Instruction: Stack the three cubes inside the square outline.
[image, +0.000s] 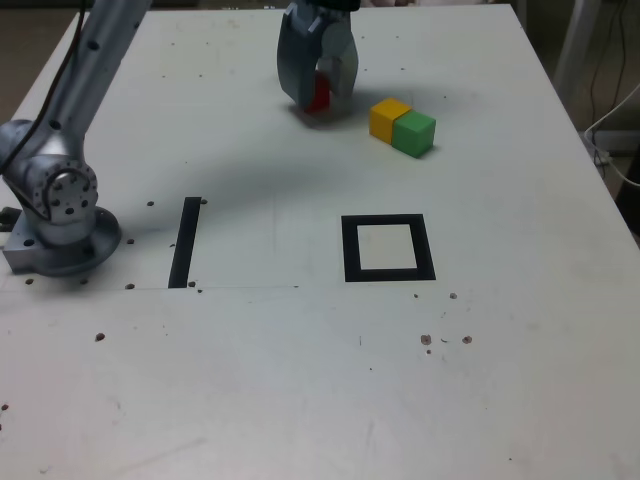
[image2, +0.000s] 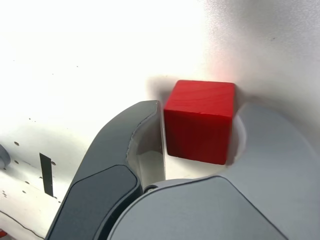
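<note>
My arm reaches to the far tabletop (image: 300, 380); the gripper (image: 318, 95) is closed around the red cube (image2: 200, 120). The square outline (image: 388, 248) holds nothing.

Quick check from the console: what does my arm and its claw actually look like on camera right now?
The arm is a slim silver-grey metal link with small dark holes along it, rising from a round silver joint and base with a dark cable beside it. The claw is blue-grey, with two broad, curved, shell-like halves. The wrist view shows darker grey outer panels and paler inner pads. No markings are legible.
</note>
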